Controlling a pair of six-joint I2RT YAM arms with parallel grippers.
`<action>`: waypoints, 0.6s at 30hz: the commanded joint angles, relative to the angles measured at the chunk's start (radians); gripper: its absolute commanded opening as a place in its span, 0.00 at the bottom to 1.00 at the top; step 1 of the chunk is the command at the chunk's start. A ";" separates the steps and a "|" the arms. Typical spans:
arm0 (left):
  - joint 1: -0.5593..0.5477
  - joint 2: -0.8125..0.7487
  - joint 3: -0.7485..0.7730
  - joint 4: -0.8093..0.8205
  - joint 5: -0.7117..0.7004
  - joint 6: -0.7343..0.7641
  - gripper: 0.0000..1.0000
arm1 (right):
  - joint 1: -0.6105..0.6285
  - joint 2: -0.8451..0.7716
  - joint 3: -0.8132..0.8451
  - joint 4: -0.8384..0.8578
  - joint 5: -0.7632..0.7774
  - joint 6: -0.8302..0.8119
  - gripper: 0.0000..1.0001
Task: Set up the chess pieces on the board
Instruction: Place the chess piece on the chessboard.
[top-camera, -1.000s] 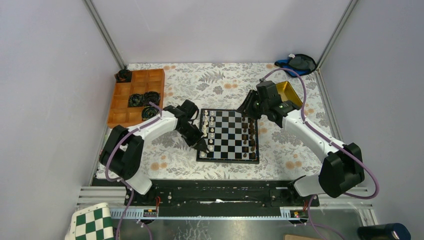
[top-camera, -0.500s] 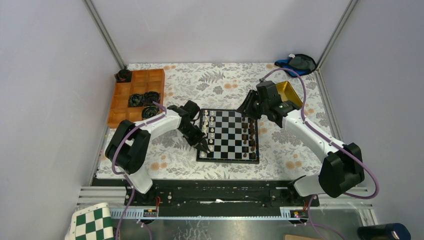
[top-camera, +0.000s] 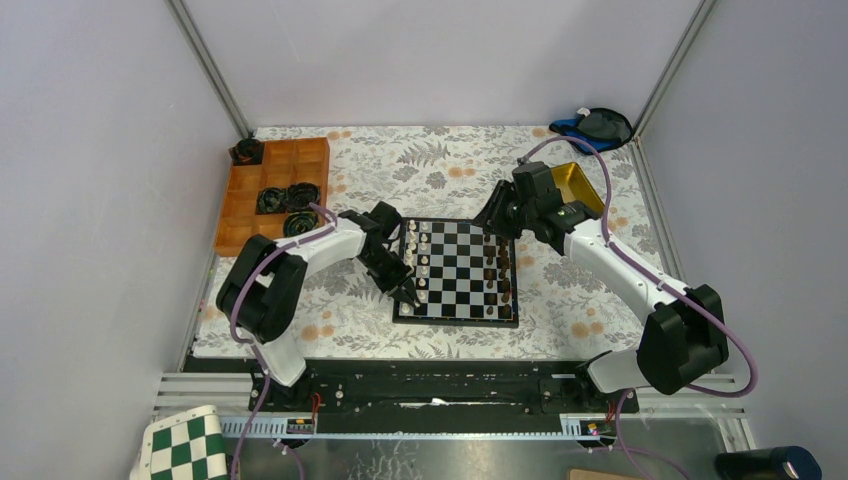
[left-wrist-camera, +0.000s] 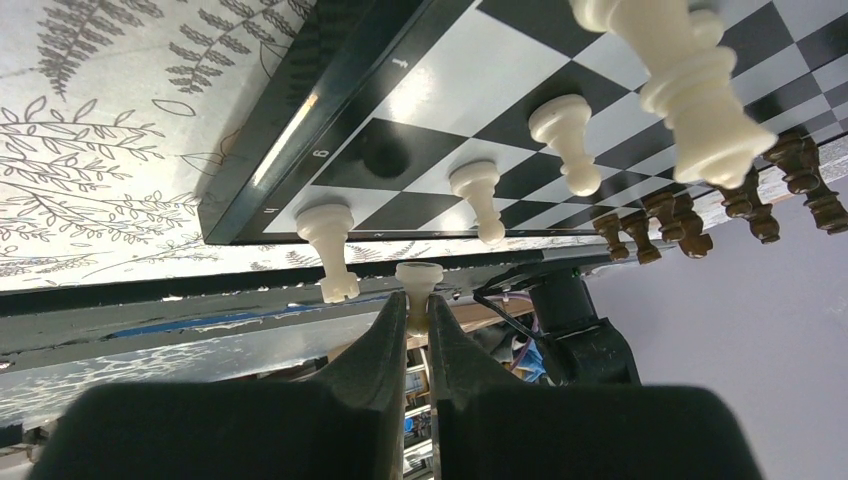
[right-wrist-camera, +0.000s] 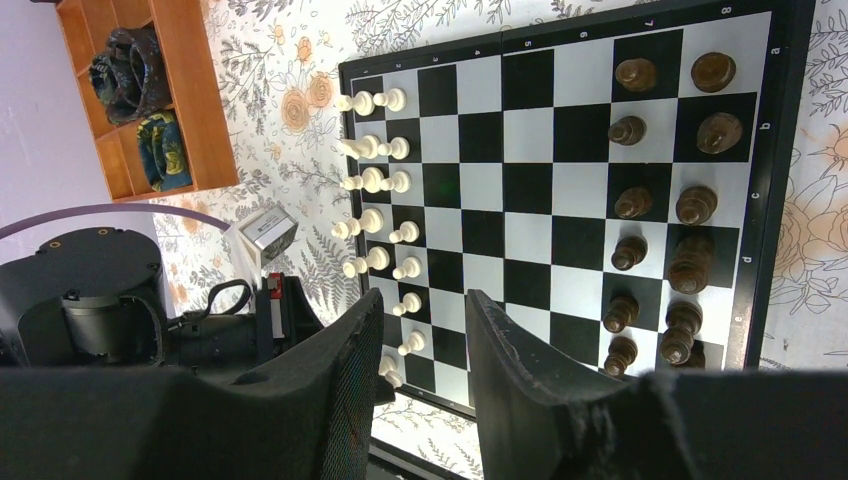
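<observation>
The board (top-camera: 455, 319) lies mid-table with white chess pieces (top-camera: 420, 255) along its left side and dark brown ones (top-camera: 497, 270) along its right. My left gripper (top-camera: 408, 292) hangs at the near-left corner, shut on a white chess piece (left-wrist-camera: 418, 285) whose base points toward the board (left-wrist-camera: 300, 110); its head is hidden between the fingers. Next to it stands a white rook (left-wrist-camera: 328, 245), and beside that is a bare black square. My right gripper (top-camera: 497, 215) hovers open and empty above the far-right corner. In its own view the right gripper (right-wrist-camera: 425, 300) looks down on both the white and the dark brown rows (right-wrist-camera: 375, 180).
An orange wooden tray (top-camera: 245, 235) holding dark rolled items sits at the far left. A gold-coloured box (top-camera: 577, 185) lies behind the right arm, and a dark and blue object (top-camera: 598, 125) is in the back right corner. A green-and-white checkered board (top-camera: 185, 445) rests off the table's near-left.
The left arm's elbow has swung right while its gripper stays at the near-left corner, still shut on the white piece. The right arm has not moved.
</observation>
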 joint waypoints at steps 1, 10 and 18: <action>0.007 0.015 0.025 0.011 0.006 0.017 0.00 | -0.005 0.001 0.008 0.038 -0.010 -0.012 0.43; 0.005 0.030 0.030 0.011 0.006 0.024 0.00 | -0.005 0.005 0.009 0.037 -0.008 -0.017 0.43; -0.010 0.048 0.047 -0.006 -0.009 0.025 0.06 | -0.005 0.011 0.009 0.037 -0.008 -0.018 0.43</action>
